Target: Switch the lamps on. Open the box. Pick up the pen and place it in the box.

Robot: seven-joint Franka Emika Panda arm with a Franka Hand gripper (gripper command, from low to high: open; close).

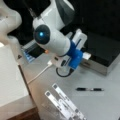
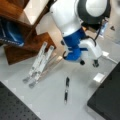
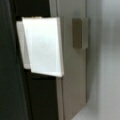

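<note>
On the grey desk point(image 1: 100, 105), the white strips point(image 1: 65, 103) lie at a front view's left and the pen point(image 1: 89, 89) lies untouched at centre. Right of it, the hand point(image 1: 83, 53) hovers at the front edge of the closed box point(image 1: 105, 56), near its latch point(image 3: 80, 33); its fingers are spread wide. Opening the box appears underway; its contents are hidden.

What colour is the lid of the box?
Black, with silver-grey sides below it; the box shows this best in a front view.
</note>
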